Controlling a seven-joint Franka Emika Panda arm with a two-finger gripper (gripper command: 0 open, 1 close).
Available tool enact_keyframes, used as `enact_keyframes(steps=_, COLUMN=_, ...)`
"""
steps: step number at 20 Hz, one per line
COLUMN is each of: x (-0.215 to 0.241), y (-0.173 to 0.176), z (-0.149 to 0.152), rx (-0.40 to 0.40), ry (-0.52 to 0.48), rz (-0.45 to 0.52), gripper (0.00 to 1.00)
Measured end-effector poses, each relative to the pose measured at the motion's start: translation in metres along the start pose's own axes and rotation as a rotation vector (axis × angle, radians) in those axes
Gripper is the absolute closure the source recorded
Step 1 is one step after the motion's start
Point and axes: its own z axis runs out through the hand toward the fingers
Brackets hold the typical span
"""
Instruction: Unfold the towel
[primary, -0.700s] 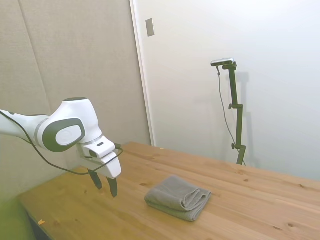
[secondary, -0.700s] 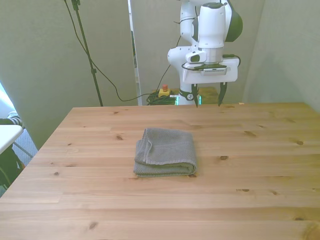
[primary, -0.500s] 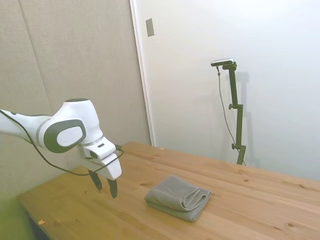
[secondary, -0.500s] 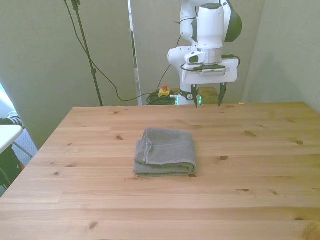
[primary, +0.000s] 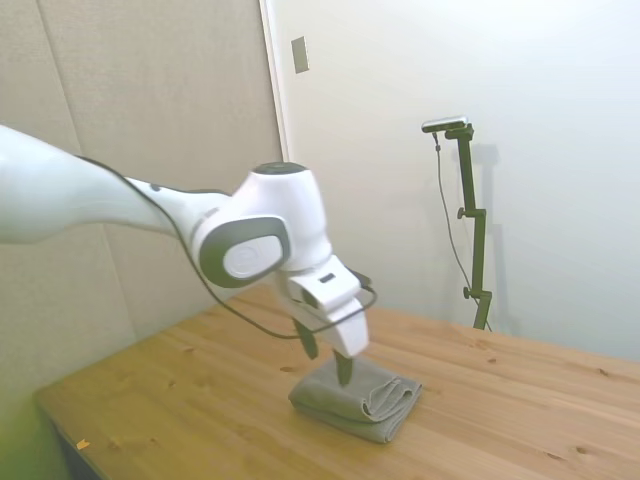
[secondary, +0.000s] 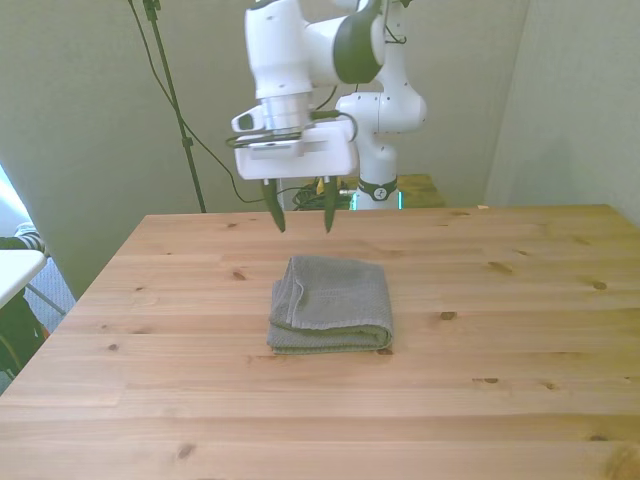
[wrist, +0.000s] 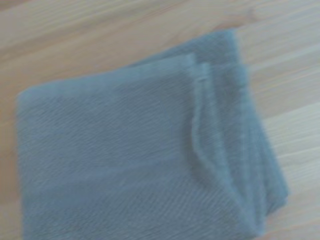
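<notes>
My gripper (secondary: 299, 211) hangs with fingers spread, empty, above the towel's (secondary: 331, 304) far edge, not touching it. Towel lies folded mid-table (secondary: 520, 370), layered edges toward the front view's left. Wrist view: grey cloth (wrist: 130, 160), blurred.

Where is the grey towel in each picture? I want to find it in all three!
Side view: the towel lies low in the middle, on the table, just under the gripper.
Front view: it lies in the middle of the table, nearer the camera than the gripper.
Wrist view: it fills most of the picture, blurry, with wood around it.
Shared landmark: the towel's layered edges, on the picture's right in the side view and on the front view's left.
</notes>
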Motion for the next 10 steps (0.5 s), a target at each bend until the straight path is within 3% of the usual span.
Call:
enact_keyframes(steps=3, x=0.019, y=0.01, z=0.019, rx=0.023, ry=-0.045, rz=0.022, gripper=0.0)
enact_keyframes(steps=10, x=0.012, y=0.015, z=0.048, rx=0.054, ry=-0.111, rz=-0.003, gripper=0.0)
